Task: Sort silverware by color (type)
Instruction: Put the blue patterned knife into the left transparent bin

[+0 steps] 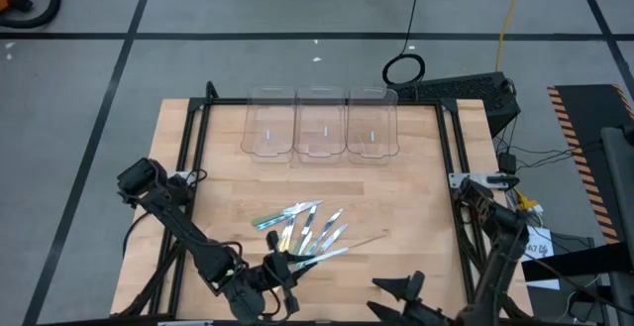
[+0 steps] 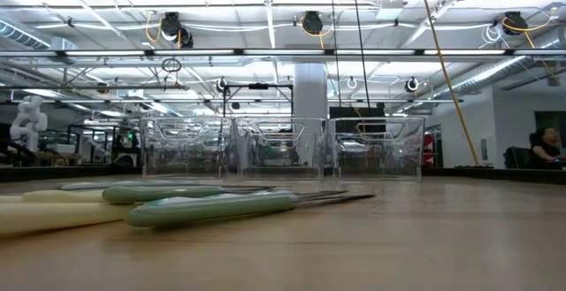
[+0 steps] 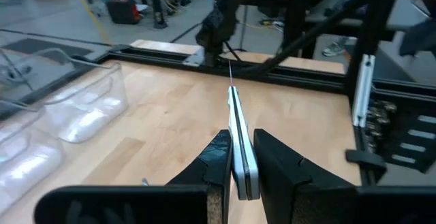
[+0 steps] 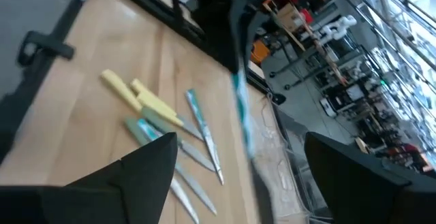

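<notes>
Several pieces of silverware [image 1: 307,229] with green, blue and pale yellow handles lie in a loose pile on the wooden table [image 1: 416,187], near its front middle; the low view shows the pile [image 2: 212,207] flat on the boards. My left gripper [image 1: 287,265] is at the pile's near side, shut on one pale green-handled utensil [image 3: 237,115]. My right gripper [image 1: 398,288] hovers open at the table's near edge, right of the pile; nothing is between its fingers [image 4: 242,142]. My left gripper pinches the utensil's pale handle [image 3: 240,125] between its two fingers [image 3: 218,159], near the handle's free end. The fingers come nearly level from the table's left and lie along the utensil. Its thin silvery tip [image 3: 231,84] sticks out ahead toward the table's right, above the boards.
Three clear plastic bins [image 1: 320,123] stand side by side at the table's far edge, also seen in the low view [image 2: 283,149]. Bare wood lies between pile and bins. Black frame rails [image 1: 451,148] run along the table's sides.
</notes>
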Available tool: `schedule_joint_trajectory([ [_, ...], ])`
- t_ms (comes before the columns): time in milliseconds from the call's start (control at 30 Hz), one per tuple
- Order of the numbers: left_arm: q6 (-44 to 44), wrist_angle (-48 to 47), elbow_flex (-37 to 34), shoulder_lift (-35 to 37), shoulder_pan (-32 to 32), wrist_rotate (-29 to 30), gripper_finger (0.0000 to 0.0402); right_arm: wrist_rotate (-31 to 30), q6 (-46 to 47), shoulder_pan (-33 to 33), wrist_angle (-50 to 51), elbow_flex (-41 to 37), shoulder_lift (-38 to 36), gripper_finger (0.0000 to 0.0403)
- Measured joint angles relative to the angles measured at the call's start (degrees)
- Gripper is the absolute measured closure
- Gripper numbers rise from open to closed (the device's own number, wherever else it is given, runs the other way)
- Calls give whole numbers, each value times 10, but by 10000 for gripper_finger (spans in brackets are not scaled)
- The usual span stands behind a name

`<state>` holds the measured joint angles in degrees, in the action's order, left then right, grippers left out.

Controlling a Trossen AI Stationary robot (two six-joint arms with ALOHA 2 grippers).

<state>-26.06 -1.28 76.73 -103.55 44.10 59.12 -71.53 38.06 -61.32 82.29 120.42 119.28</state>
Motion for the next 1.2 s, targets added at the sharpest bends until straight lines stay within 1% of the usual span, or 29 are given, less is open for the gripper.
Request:
schedule_joint_trajectory([
  [100,1,1,0,0,-1,10,349,12,22,-15,32,0,0,89],
  [233,1,1,0,0,-8,13,349,11,49,-27,75,0,0,89],
  [533,5,1,0,0,-9,14,349,15,50,-13,77,0,0,90],
  [767,16,3,0,0,-18,25,345,59,65,-5,77,0,0,90],
  [1200,42,-2,0,0,-33,25,345,59,97,-7,77,0,0,90],
])
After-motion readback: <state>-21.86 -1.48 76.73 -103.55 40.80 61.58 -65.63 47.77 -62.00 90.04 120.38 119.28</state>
